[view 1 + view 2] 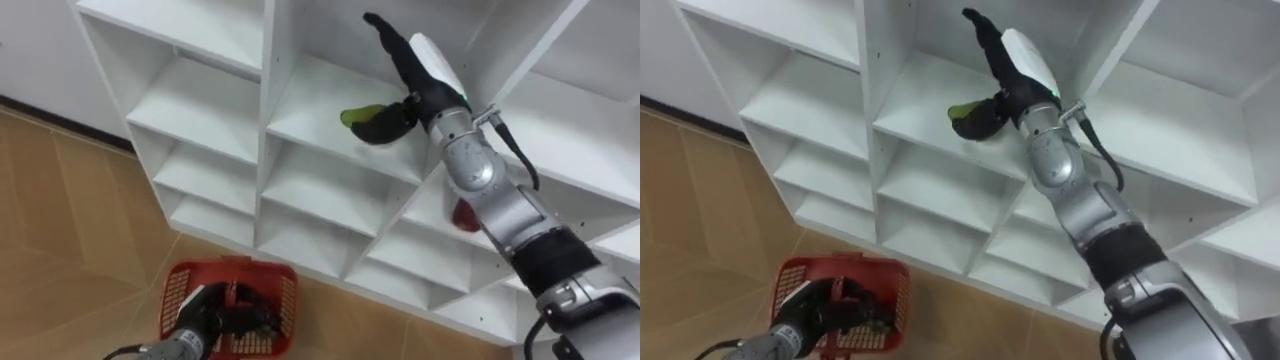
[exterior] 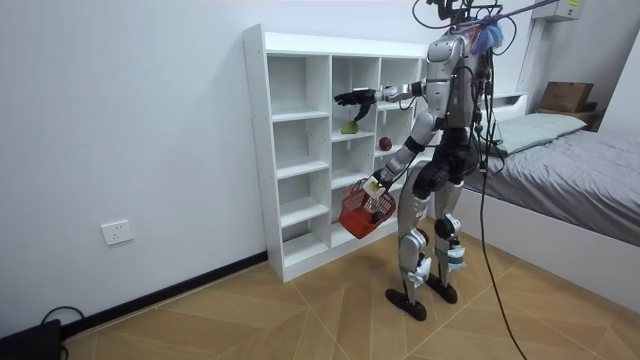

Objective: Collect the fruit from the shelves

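Observation:
I stand facing a white shelf unit (image 2: 288,140). A green fruit (image 1: 352,116) lies on a middle shelf. My right hand (image 1: 420,70) reaches into that compartment; its fingers point level above the fruit, and its dark thumb rests against the fruit's right side. A red fruit (image 1: 462,216) sits one compartment to the right and lower, partly hidden behind my right forearm. My left hand (image 1: 200,312) hangs low with its fingers curled round the handle of a red mesh basket (image 1: 172,292), which has dark contents I cannot make out.
The other compartments of the shelf unit are bare. Wooden floor (image 1: 60,230) lies below it. In the room view a bed (image 2: 580,160) stands behind me on the room view's right, with a cardboard box (image 2: 565,96) beyond it.

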